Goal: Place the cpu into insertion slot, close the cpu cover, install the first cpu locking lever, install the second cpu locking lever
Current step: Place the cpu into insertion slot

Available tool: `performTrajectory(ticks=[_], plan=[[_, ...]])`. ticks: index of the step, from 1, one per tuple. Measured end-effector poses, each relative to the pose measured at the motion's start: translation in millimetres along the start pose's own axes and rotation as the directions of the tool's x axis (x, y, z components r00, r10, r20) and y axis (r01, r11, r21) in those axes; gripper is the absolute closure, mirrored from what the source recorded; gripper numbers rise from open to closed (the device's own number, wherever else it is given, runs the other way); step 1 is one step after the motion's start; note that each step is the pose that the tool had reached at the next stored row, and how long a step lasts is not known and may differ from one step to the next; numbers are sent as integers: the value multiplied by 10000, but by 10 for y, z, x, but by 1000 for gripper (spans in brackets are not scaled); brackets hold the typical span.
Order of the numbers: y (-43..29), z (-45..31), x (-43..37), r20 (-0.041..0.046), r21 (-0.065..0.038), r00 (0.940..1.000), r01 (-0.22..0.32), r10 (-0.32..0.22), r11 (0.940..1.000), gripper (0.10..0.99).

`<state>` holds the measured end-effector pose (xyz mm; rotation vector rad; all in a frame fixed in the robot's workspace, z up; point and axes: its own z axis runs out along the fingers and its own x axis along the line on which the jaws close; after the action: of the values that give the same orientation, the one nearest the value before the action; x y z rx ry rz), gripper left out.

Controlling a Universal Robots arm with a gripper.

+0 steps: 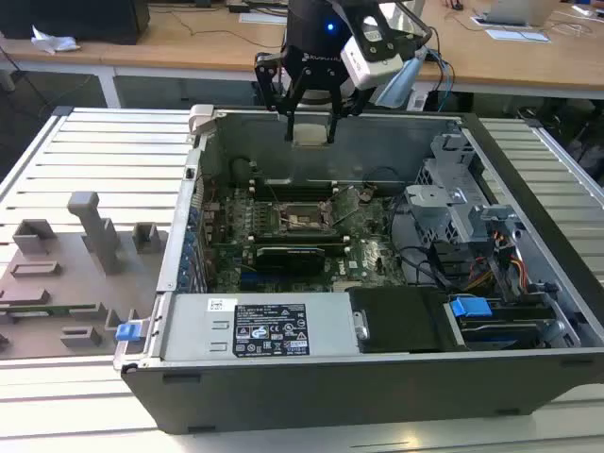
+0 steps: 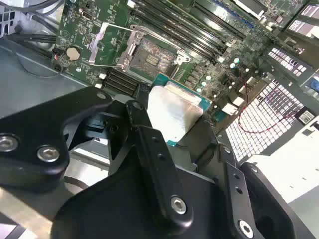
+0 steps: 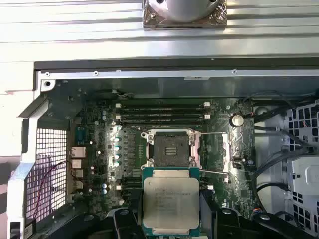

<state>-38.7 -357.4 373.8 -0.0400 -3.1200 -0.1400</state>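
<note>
1. Wooden desks line the back of the room, and in front of them a slatted metal table carries an open computer case.
2. In the second wrist view, the black fingers are wide apart on opposite edges of the cpu, its silver-grey lid facing up.
3. In the exterior view the gripper hangs above the case's far wall with the cpu between its tips, well clear of the motherboard.
4. The first wrist view looks straight down past the held cpu to the insertion slot, which lies bare with its dark centre exposed; chip and slot are apart.
5. The slot sits mid-board in the exterior view. In the second wrist view it lies beyond the chip's far edge.
6. The cpu cover is swung open and lies off to one side of the slot (a thin silver frame, tilted away from the socket).
7. Long black memory slots run beside the socket, and a coin cell battery lies near the open cover.
8. At the case's near side lies a power supply with a label.
9. On the exterior view's left, a grey fixture tray with upright blocks rests on the table.
</note>
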Motion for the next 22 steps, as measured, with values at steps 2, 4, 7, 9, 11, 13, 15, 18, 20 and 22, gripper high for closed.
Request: performTrajectory(ticks=[2,4,7,9,11,13,15,18,20,22], plan=[[-1,15,0,1,0,10000,0,0,10000,541],[-2,22,0,0,1,10000,0,0,10000,541],[-5,61,-1,0,2,10000,0,0,10000,541],[-8,85,-2,1,2,10000,0,0,10000,541],[-9,98,-2,0,2,10000,0,0,10000,541],[-10,108,-2,0,2,10000,0,0,10000,541],[-11,120,-2,0,1,10000,0,0,10000,541],[-13,144,-3,0,1,10000,0,0,10000,541],[-15,171,-3,0,1,10000,0,0,10000,541],[-16,180,-3,0,1,10000,0,0,10000,541]])
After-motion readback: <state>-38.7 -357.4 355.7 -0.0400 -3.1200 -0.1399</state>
